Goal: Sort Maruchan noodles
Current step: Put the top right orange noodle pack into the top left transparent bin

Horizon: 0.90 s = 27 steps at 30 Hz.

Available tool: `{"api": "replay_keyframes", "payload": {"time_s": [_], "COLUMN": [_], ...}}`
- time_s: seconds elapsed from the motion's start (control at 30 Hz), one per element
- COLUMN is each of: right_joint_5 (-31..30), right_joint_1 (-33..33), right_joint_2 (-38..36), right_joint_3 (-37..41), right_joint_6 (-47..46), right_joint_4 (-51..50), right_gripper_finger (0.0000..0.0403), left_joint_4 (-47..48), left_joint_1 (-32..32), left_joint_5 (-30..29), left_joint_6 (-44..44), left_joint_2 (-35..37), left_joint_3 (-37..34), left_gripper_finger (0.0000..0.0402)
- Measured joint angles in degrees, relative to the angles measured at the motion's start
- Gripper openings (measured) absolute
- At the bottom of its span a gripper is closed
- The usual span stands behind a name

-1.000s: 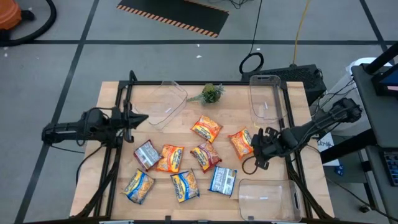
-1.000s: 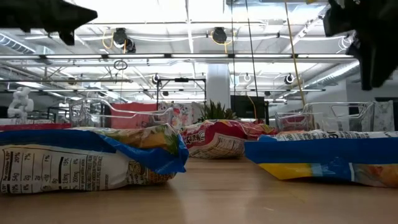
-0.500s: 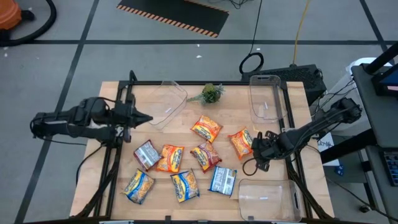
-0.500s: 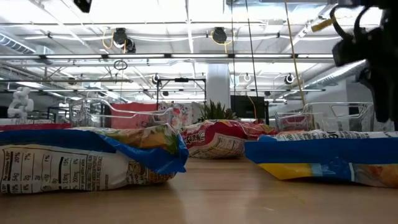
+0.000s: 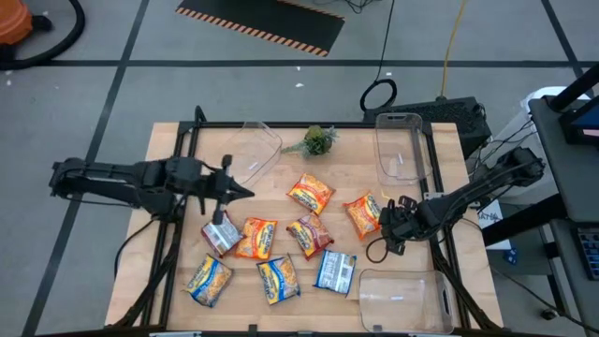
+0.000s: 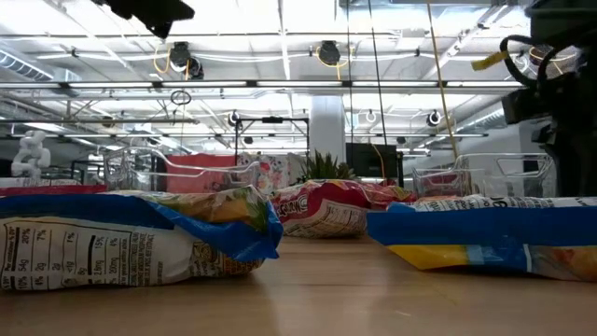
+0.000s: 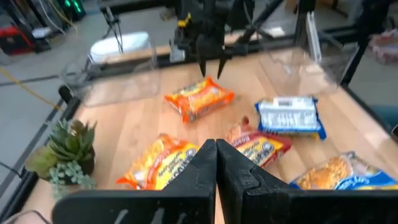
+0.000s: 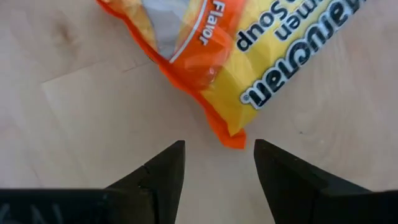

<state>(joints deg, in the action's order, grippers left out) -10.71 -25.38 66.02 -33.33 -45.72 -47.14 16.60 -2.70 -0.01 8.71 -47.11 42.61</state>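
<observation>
With its fingers spread just short of the orange packet [image 8: 249,56], the right gripper [image 8: 217,163] should straddle its corner squarely, while the left gripper [image 7: 216,163], fingers closed, waits above the tabletop [image 5: 271,192].

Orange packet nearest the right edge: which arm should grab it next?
Right. The right claw is open and poised at the corner of the orange packet. The left claw is shut and sits across the table, near the red-brown packet.
</observation>
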Motion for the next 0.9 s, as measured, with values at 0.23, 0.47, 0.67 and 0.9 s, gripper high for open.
{"api": "replay_keyframes", "payload": {"time_s": [0.23, 0.47, 0.67, 0.9], "right_joint_5": [-0.02, -0.67, -1.56, -3.44], "right_joint_1": [0.73, 2.03, 3.30, 4.51], "right_joint_2": [0.00, -0.05, -0.02, 0.04], "right_joint_3": [4.80, 5.71, 5.75, 5.85], "right_joint_6": [-0.08, -1.02, -0.14, -0.14], "right_joint_4": [8.69, 10.21, 10.94, 10.90], "right_gripper_finger": [0.0188, 0.0188, 0.0180, 0.0093], "left_joint_4": [-0.15, -0.59, -2.89, -4.68], "left_joint_1": [0.00, 0.04, 0.04, 0.04], "left_joint_5": [3.87, 4.28, 4.28, 4.28], "left_joint_6": [1.98, 3.10, 3.19, 4.34], "left_joint_2": [-4.65, -6.78, -6.91, -6.89], "left_joint_3": [0.00, 0.00, 0.00, 0.00], "left_gripper_finger": [0.0004, 0.0004, 0.0004, 0.0004]}}
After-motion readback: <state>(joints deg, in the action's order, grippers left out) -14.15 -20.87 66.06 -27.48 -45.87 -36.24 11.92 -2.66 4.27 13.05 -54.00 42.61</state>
